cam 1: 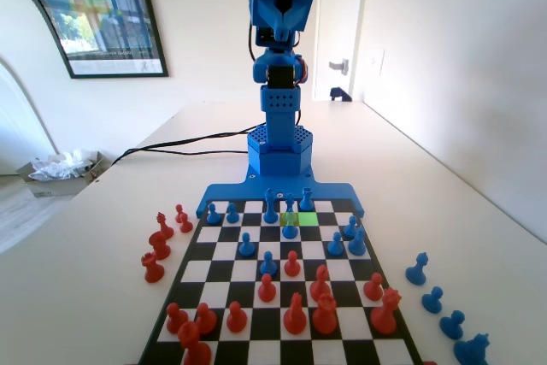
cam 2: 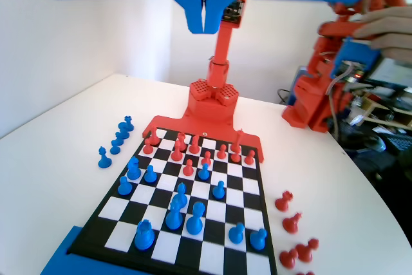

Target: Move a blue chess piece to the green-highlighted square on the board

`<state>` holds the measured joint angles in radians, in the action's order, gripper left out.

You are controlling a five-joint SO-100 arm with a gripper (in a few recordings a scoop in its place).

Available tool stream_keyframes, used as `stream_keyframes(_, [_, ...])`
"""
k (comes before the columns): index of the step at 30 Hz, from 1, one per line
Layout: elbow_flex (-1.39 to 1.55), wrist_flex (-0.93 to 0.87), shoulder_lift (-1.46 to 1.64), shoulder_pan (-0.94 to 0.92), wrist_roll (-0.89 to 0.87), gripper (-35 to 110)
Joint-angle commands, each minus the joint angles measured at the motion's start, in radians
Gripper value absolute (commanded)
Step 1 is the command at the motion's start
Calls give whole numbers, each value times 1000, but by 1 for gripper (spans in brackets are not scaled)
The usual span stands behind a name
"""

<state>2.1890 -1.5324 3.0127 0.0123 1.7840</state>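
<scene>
1. The pincer [cam 2: 205, 20] hung at the top centre of the wrist view, raised well above the board [cam 2: 254, 178], its jaws pressed together and carrying nothing.
2. In the fixed view the blue chess piece [cam 1: 290, 225] stood on the duller yellow-green square [cam 1: 282, 220], upper centre of the board, likely its starting spot.
3. The green-highlighted square [cam 1: 309, 219] lay just to the right of it, bare and ready to receive it.
4. Captured red pieces [cam 1: 158, 244] stood off the board on the desk [cam 1: 102, 237] at left, and blue ones [cam 1: 434, 299] at lower right, probably parked clear of play.
5. Judging by the height, the grasp had not yet begun.
</scene>
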Motion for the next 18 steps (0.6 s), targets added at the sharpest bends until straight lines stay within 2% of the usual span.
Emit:
stream_keyframes(1, [-55,74,-64,31,31,1])
stream_keyframes(8, [-156,67,-241,51,268,1])
stream_keyframes(12, [-242,-25,-377,17,523,1])
stream_keyframes(18, [-264,-34,-497,-87,945,1])
